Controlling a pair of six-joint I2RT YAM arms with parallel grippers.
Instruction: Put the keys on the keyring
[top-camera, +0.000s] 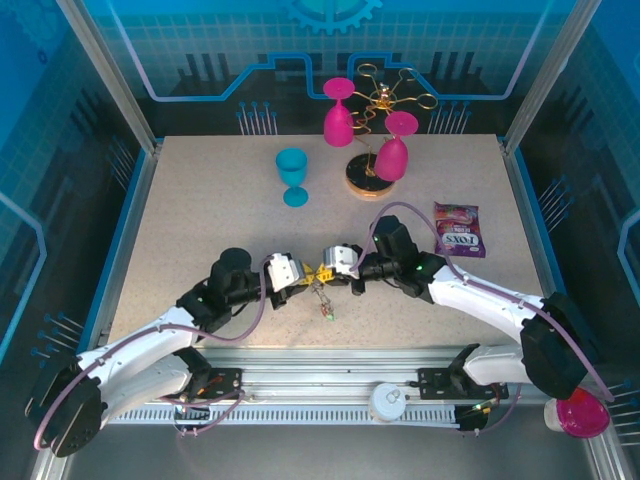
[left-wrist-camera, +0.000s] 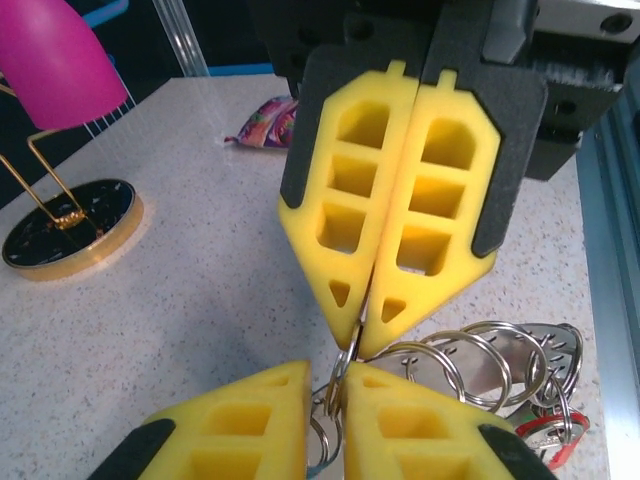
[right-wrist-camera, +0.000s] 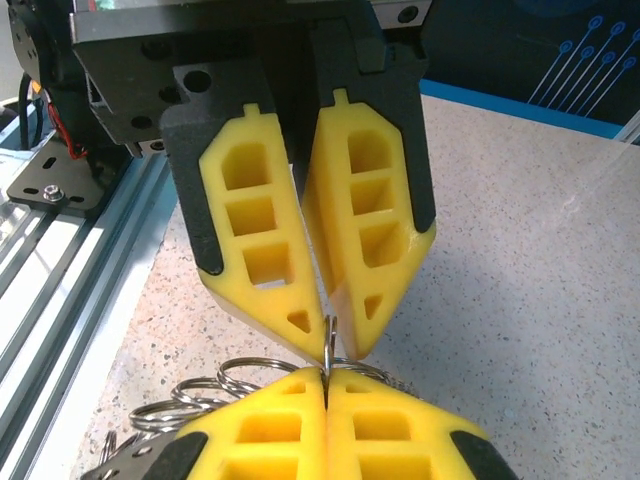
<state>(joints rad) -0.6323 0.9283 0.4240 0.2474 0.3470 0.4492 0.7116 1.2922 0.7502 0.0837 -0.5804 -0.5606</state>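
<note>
Both hands meeting over middle of flat, speckled, sandy counter (top-camera: 200, 220). Right hand (right-wrist-camera: 325, 385) squeezing shut on thin, shiny keyring (left-wrist-camera: 440, 365). Left hand (left-wrist-camera: 325, 385) closing on keyring too, between soft yellow pads (left-wrist-camera: 240, 420). Tiny keys (top-camera: 327, 308) clustering just below hands. Blue walls (top-camera: 60, 150) standing all around.

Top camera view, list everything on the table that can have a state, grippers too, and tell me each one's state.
Left gripper, slightly open, closing on the keyring.
Right gripper, shut on the keyring.
Keyring, pinched in the right gripper.
Keys, bunched close by the grippers.
Blue goblet, upright.
Pink goblets, hanging upside down on the gold rack.
Snack packet, lying flat.
</note>
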